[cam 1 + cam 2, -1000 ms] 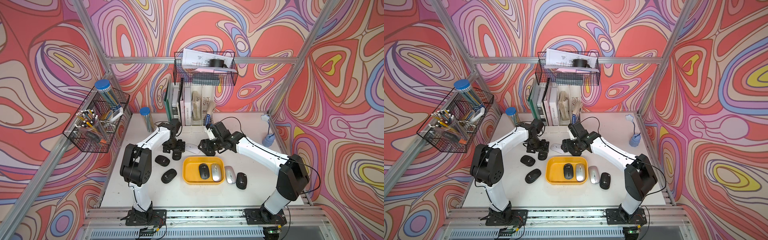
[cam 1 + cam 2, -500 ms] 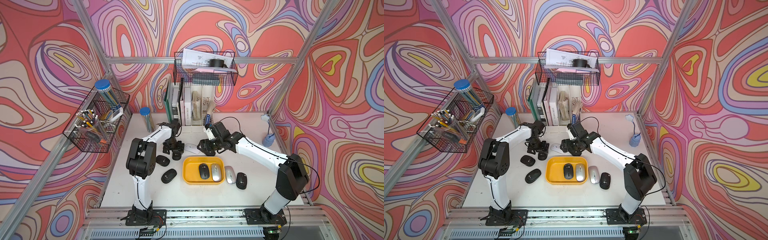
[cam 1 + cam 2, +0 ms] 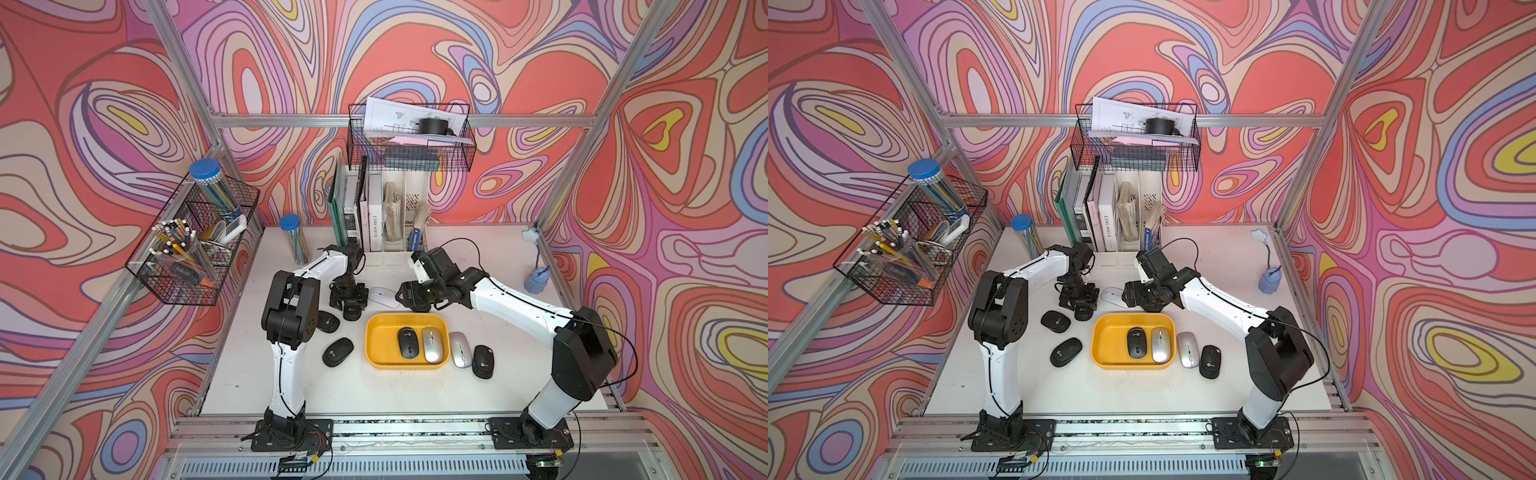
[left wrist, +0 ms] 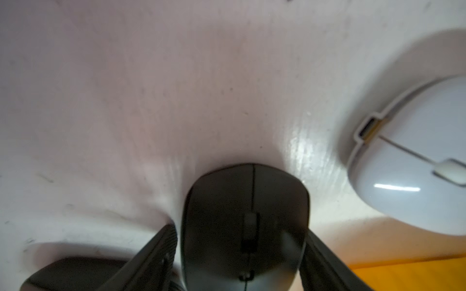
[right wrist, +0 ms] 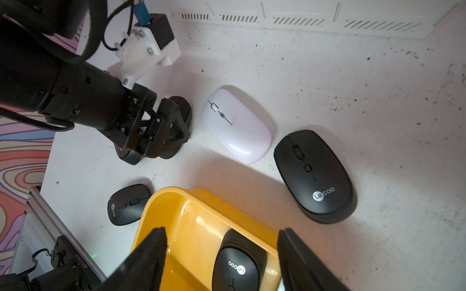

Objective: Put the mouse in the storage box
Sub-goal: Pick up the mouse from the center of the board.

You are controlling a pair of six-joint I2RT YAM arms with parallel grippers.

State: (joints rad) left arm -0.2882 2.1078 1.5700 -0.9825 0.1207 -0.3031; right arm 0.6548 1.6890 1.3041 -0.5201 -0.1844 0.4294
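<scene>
Picking step: our left tool [image 4: 239, 230] is closing on the black mouse [image 4: 245, 199] just beside the storage box [image 3: 382, 347], right tool [image 5: 222, 233] released; next we lift it over the rim.

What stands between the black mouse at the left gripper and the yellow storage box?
Nothing visible. The left gripper is closing on the black mouse; only bare table separates it from the storage box. The white mouse lies off that line, toward the back. The box's nearer half is free.
</scene>
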